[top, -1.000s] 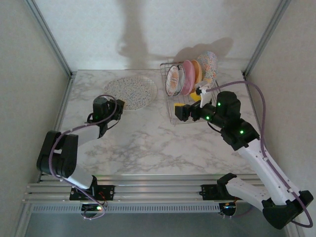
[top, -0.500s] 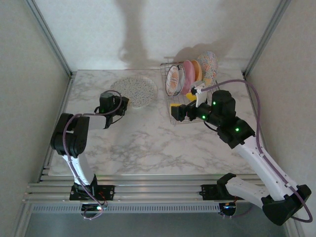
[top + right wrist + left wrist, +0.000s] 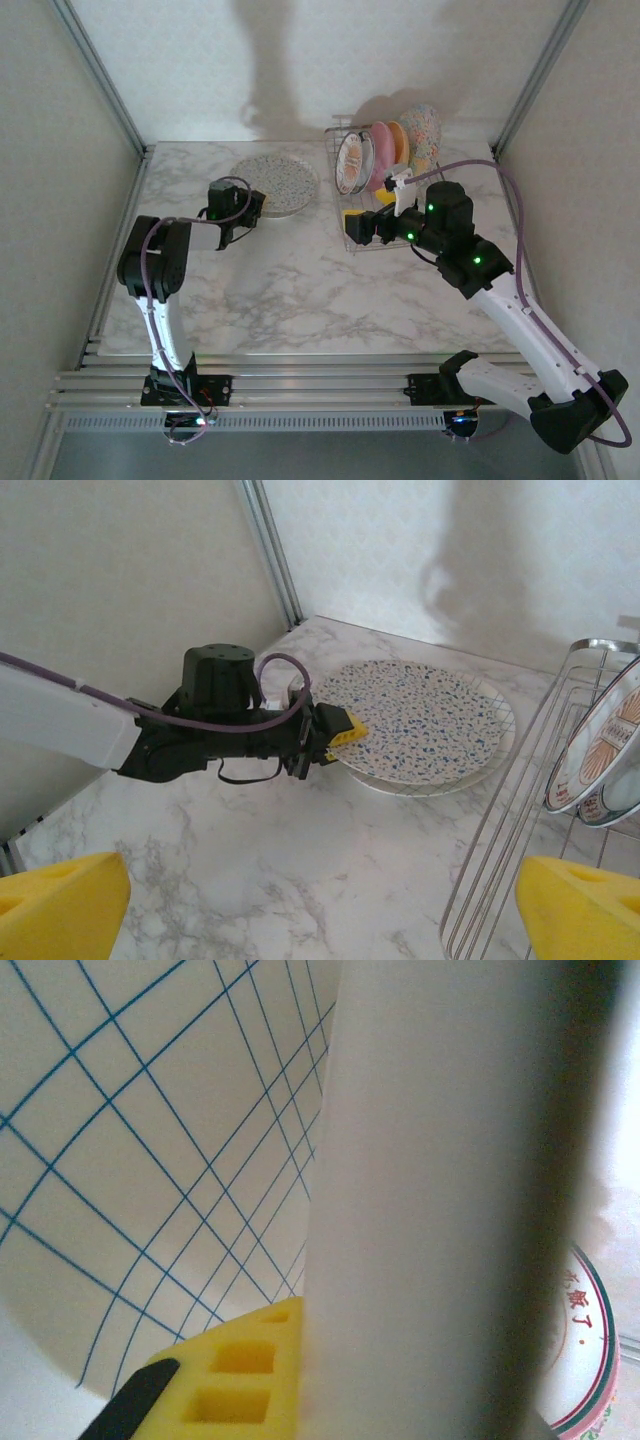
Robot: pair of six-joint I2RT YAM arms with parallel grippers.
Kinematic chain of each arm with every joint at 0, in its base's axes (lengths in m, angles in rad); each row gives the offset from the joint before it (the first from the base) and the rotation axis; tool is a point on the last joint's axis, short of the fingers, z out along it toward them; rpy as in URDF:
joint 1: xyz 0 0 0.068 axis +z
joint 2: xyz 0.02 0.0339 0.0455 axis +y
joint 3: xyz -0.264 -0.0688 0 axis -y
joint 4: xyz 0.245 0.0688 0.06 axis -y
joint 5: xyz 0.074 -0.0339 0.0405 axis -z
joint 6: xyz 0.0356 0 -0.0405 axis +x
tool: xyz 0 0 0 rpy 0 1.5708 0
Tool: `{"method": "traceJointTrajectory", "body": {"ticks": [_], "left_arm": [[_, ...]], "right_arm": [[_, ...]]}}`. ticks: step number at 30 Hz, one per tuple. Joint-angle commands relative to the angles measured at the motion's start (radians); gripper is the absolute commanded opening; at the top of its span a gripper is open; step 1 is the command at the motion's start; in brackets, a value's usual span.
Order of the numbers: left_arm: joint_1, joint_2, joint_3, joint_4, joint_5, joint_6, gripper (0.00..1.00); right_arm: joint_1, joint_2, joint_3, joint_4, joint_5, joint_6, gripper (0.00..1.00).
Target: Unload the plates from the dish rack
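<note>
Right tool [image 3: 352, 224], jaws spread wide, hovers at the near end of the rack [image 3: 505, 820] above the marble surface [image 3: 300, 290]; left tool [image 3: 338, 732] sits at the rim of a flat-lying speckled plate [image 3: 280, 180], gripping it. Plates [image 3: 385, 155] stand racked: maroon-rimmed white, pink, orange, speckled. Likely rigid, slick, breakable; best pinched at the top rim.

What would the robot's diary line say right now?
left tool: at speckled plate rim | right tool: open, near dish rack | plates: standing in rack
</note>
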Motion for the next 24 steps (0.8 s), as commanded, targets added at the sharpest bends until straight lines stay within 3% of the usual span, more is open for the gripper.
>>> {"method": "traceJointTrajectory", "body": {"ticks": [1,7,24], "left_arm": [[0.013,0.019,0.051,0.058,0.029,0.024,0.00],[0.014,0.041,0.067,0.044,0.034,0.027,0.02],[0.019,0.042,0.164,-0.167,0.034,0.087,0.26]], "right_arm": [[0.010,0.004,0.022,0.034,0.018,0.010,0.99],[0.009,0.014,0.026,0.041,0.016,0.016,0.99],[0.010,0.036,0.036,0.044,0.019,0.024,0.99]]}}
